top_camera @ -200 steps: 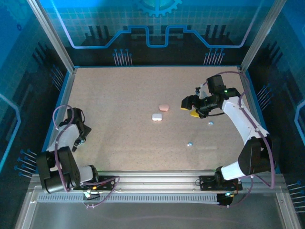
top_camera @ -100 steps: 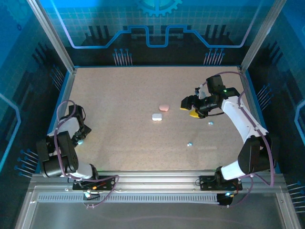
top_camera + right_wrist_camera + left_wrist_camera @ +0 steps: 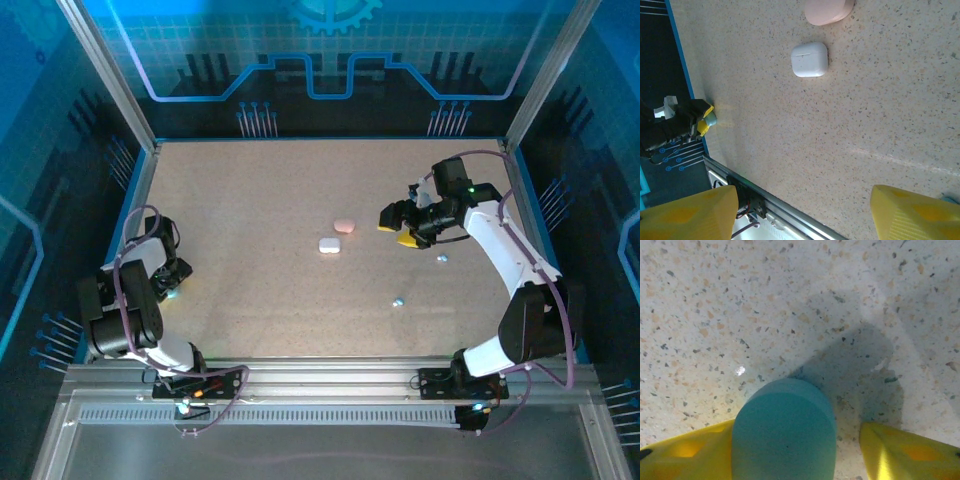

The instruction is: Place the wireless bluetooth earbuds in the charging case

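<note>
Speckled table (image 3: 260, 190) spreads before us. Far left of the white case (image 3: 329, 244), our left gripper (image 3: 168, 284) stands half-spread around a teal case (image 3: 785, 430), which touches one finger only. To the white case's right our right gripper (image 3: 398, 226) gapes empty, and two light blue earbuds (image 3: 442, 258) lie on the table there.

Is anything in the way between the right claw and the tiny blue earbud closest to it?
No, nothing visible blocks it. The right claw hangs open above the table, and just tabletop lies between it and the light blue earbud.
</note>
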Controlling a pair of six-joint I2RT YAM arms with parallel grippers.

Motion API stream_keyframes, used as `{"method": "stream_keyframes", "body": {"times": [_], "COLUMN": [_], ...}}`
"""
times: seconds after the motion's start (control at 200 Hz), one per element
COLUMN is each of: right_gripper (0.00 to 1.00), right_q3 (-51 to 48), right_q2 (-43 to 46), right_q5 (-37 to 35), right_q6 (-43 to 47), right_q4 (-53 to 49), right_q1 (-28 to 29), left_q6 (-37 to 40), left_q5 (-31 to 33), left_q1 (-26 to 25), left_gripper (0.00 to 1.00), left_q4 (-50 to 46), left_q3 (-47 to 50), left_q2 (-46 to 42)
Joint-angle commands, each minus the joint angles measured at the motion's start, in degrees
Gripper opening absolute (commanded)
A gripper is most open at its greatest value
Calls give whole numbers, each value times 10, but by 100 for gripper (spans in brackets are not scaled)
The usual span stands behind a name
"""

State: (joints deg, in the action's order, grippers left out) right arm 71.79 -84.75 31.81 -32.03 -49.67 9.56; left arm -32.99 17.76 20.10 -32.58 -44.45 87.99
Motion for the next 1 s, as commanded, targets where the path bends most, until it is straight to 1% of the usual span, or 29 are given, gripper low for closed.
{"method": "stream_keyframes", "body": {"times": [0.0,0.06,0.145,0.21,0.32,0.375,0.53,0.66,0.815,0.926,0.996], "right_gripper": [72,72,72,72,72,72,72,72,71,71,71], "right_q3": [14,13,14,13,8,4,-6,-9,-18,-35,-53], "right_q2": [-2,-2,1,4,10,13,21,26,37,60,82], "right_q5": [7,7,6,3,-2,-5,-9,-13,-26,-38,-55], "right_q6": [7,8,7,7,5,2,-1,-3,-13,-28,-39], "right_q4": [-13,-13,-15,-15,-14,-13,-9,-10,-5,13,35], "right_q1": [-2,-2,-2,-2,-2,-2,-2,-3,-9,-15,-18], "left_q6": [12,17,34,43,62,65,74,78,91,120,162], "left_q5": [-31,-48,-69,-80,-112,-123,-125,-117,-134,-127,-151], "left_q1": [6,6,2,-9,-42,-68,-159,-255,-369,-441,-490], "left_gripper": [54,51,43,42,39,39,41,41,42,40,41], "left_q4": [2,9,14,16,29,30,20,11,24,41,84], "left_q3": [-8,-4,-4,-4,-6,-12,-38,-70,-111,-132,-132], "left_q2": [1,-7,-20,-31,-45,-45,-23,-5,20,25,19]}}
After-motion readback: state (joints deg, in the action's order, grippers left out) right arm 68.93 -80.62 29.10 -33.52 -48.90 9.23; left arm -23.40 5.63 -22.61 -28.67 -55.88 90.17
